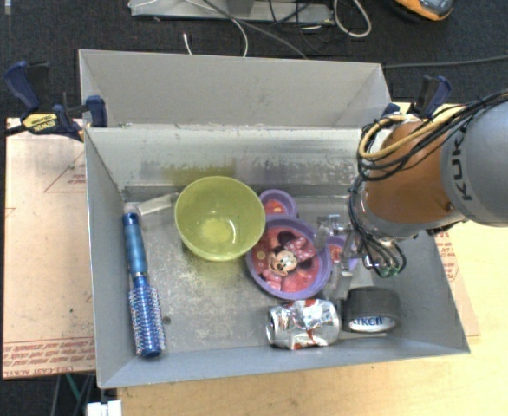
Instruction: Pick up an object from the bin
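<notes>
Downward view into a grey metal bin [211, 315] with a handful of loose things on its floor. Near the centre, taken here as landmark, a purple bowl [287, 260] with a cartoon mouse printed inside.

- Just left of the purple bowl, touching its rim or nearly so: a larger yellow-green bowl [219, 217], upright and empty.
- Just behind the purple bowl: a small ear-shaped section of the same dish.
- Well to the left of the purple bowl, along the bin's wall: a blue hairbrush [140, 284], bristle end toward the near side.
- In front of the purple bowl: a crushed drinks can [303, 325].
- Front-right of the purple bowl, beside that can: a black roll of tape [371, 310].

Reaching in from the right, a robot arm [410, 189] with an orange wrist cover and looped cables. Pincer [345, 251] low in the bin, just right of the purple bowl, close against its rim and behind the roll of tape. Open or closed: impossible to tell from this angle. No sign of anything gripped or raised.

Judged progress: early to middle. Reach into the bin apparently made; grasp unconfirmed; lift and removal not yet done. Likeliest target, going by closeness alone, the purple bowl's right rim or some small item next to it, though far from certain. All named things resting on the bin floor.
</notes>
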Tool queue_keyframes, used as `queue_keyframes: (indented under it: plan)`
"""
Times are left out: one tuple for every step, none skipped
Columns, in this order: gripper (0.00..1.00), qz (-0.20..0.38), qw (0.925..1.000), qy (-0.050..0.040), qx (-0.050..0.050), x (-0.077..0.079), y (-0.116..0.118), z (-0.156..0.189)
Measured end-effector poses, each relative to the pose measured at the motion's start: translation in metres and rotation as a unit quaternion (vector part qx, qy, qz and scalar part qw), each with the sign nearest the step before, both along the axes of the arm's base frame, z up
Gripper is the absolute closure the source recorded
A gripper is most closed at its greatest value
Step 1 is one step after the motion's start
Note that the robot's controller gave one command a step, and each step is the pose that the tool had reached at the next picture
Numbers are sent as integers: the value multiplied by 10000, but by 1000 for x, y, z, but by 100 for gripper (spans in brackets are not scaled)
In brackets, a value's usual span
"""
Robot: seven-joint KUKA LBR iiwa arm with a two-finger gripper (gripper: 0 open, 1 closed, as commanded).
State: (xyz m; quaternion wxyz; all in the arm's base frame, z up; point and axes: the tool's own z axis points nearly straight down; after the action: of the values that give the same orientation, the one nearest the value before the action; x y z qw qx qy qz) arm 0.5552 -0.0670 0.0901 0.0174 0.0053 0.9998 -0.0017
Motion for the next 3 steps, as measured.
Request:
queue_keyframes:
  plan:
    - [0,609,9981,38,-25,10,-2,-13]
    - [0,25,10000,66,12,-33,27,-19]
    - [0,336,9994,69,-3,-27,30,-20]
